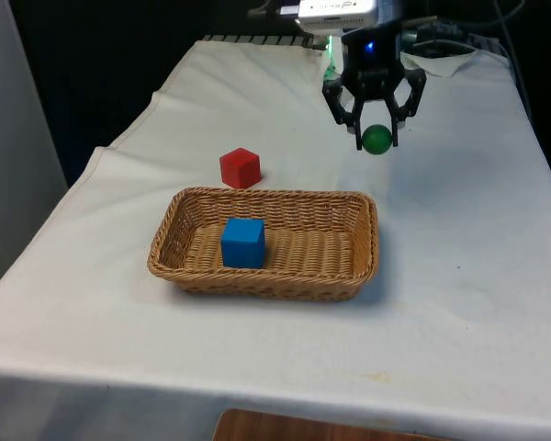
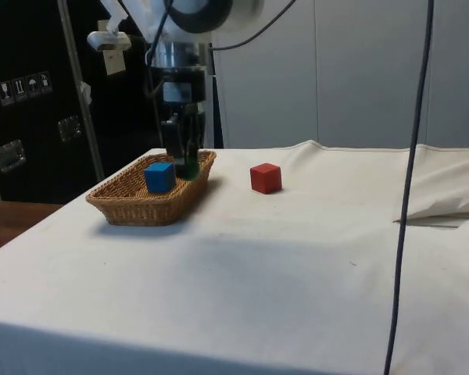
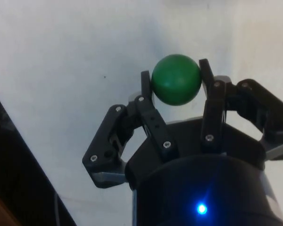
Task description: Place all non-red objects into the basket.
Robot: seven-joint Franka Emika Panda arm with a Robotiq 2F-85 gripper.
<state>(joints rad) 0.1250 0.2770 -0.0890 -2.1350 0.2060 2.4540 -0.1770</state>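
My hand (image 1: 376, 140) hangs above the white-clothed tabletop (image 1: 459, 276), its two black fingers (image 3: 147, 101) closed on a green ball (image 1: 377, 139) and pressing it from opposite sides, as the wrist view shows plainly. In the front view the ball sits clear of the cloth, near the far corner of the wicker basket (image 1: 358, 266) on the front view's right.

The basket (an oblong, shallow one, woven in light brown) rests near the middle of the tabletop. A blue cube (image 1: 243, 243) stands upright on its floor, towards the front view's left half, apart from the walls.

A red cube (image 1: 241, 167) sits on the cloth just beyond the basket's far rim, close to it but not touching, well to the front view's left of my hand.

From the side view, my hand (image 2: 185, 168) reaches down at the basket's (image 2: 133, 211) right side, with the green ball (image 2: 190, 167) dark between the fingers; the blue cube (image 2: 159, 176) shows above the near rim and the red cube (image 2: 266, 177) stands alone on open cloth beside the basket.
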